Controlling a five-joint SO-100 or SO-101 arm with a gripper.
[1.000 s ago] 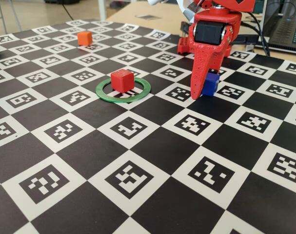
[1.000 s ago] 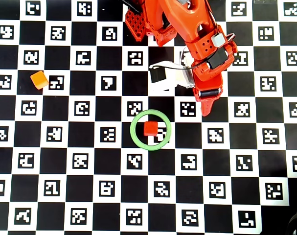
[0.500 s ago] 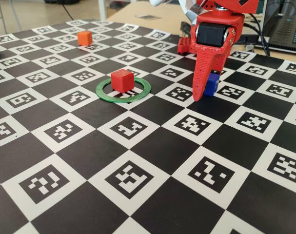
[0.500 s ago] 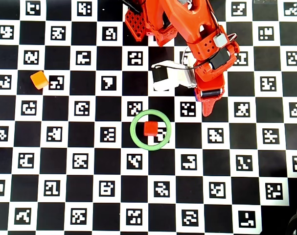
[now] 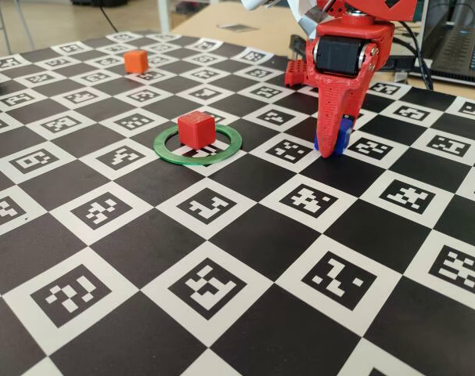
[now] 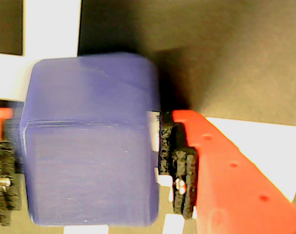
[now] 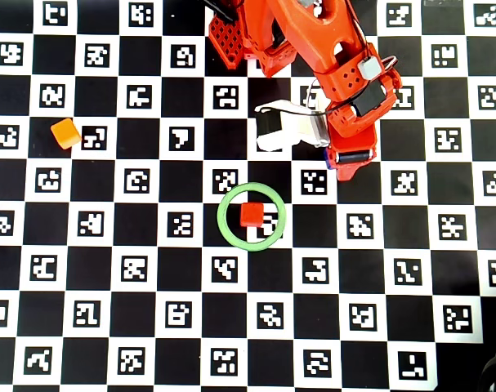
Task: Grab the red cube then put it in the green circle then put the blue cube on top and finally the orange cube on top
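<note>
The blue cube (image 6: 89,146) fills the wrist view, resting on the board between my red gripper's (image 6: 89,183) black pads. A thin sliver of board shows on each side of it, so the gripper is open and straddles it closely. In the fixed view the gripper (image 5: 327,153) points down at the board with the blue cube (image 5: 340,135) behind its near finger. The red cube (image 5: 196,128) sits inside the green circle (image 5: 198,160), left of the gripper. Overhead, the red cube (image 7: 251,215) is centred in the green circle (image 7: 221,216). The orange cube (image 5: 135,60) lies far left (image 7: 65,132).
The board (image 5: 221,298) is a black-and-white checker pattern with printed markers. The arm's base (image 7: 231,37) stands at the top of the overhead view, with a white part (image 7: 280,131) hanging off the arm. A laptop (image 5: 456,47) sits beyond the board's far right edge.
The gripper's near finger has swung right, closing in over the blue cube. The arm has shifted slightly right in the overhead view. The red and orange cubes have not moved.
</note>
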